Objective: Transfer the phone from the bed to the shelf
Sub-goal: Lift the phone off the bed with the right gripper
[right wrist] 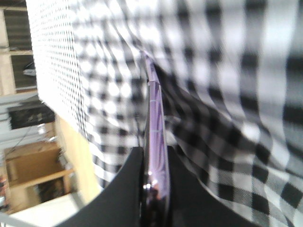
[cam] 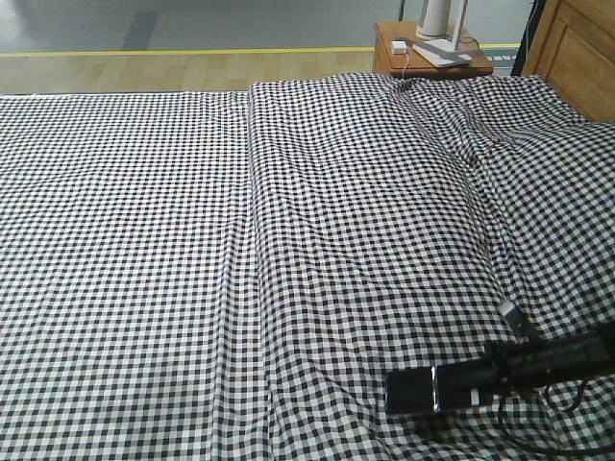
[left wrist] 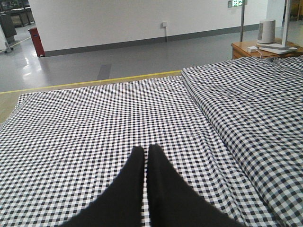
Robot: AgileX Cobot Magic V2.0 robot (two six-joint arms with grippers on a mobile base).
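Observation:
The phone [cam: 411,392] is a glossy black slab low over the gingham bed [cam: 288,240], near its front right corner. My right gripper [cam: 476,384] reaches in from the right and is shut on the phone's near end. In the right wrist view the phone [right wrist: 156,118] shows edge-on, a pinkish-silver strip clamped between the two black fingers of the right gripper [right wrist: 155,153]. I cannot tell whether it touches the sheet. My left gripper [left wrist: 144,150] is shut on nothing and hovers over the flat part of the bed [left wrist: 94,123]. Pale wooden planks [right wrist: 33,172], blurred, may be the shelf.
A small brown bedside table [cam: 432,53] with a white lamp base and a charger stands behind the bed. The wooden headboard [cam: 577,48] rises at the far right. A raised ridge [left wrist: 246,109] runs along the bed's right side. A black cable [cam: 548,423] trails under the right arm.

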